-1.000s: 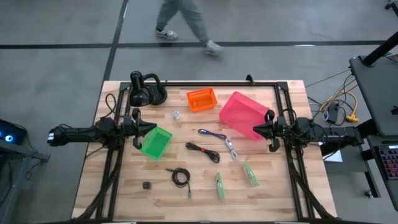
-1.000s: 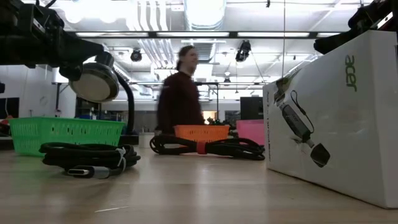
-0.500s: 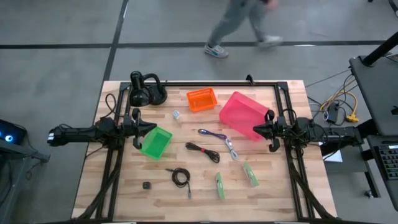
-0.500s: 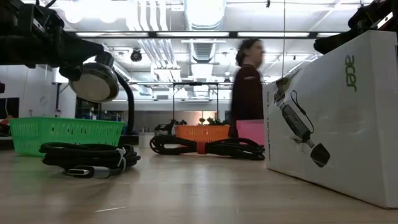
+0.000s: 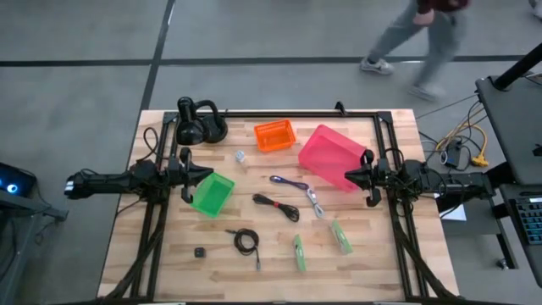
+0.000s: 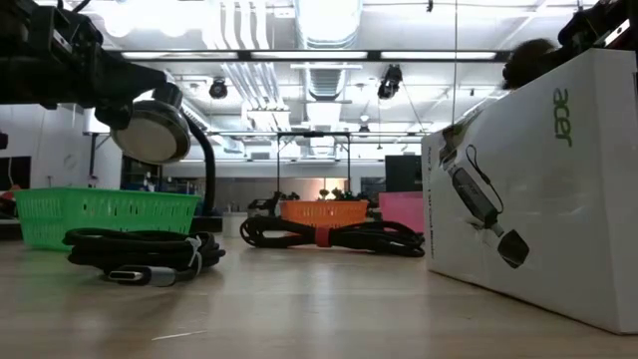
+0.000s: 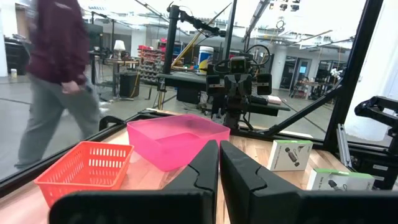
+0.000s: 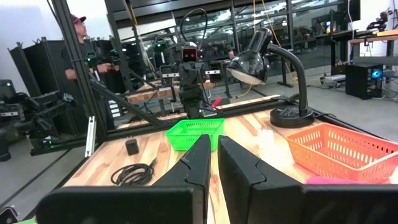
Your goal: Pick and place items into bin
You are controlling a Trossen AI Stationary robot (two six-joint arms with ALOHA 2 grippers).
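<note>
Both arms hover still and level, with fingers shut on nothing. My left gripper is at the green bin's far left corner. My right gripper is at the pink bin's right side. The items lie loose on the wood between them: a purple cable, a black cable, a coiled black cable, a grey cable, two green packets, a tiny white piece and a tiny black block.
An orange bin and a black desk lamp stand near the far edge. A black frame runs along the table's sides. A person walks on the floor beyond the far edge. In the low view a packet's white side fills the right.
Neither arm nor any item has moved. The person beyond the far edge has walked from the middle toward the right.
</note>
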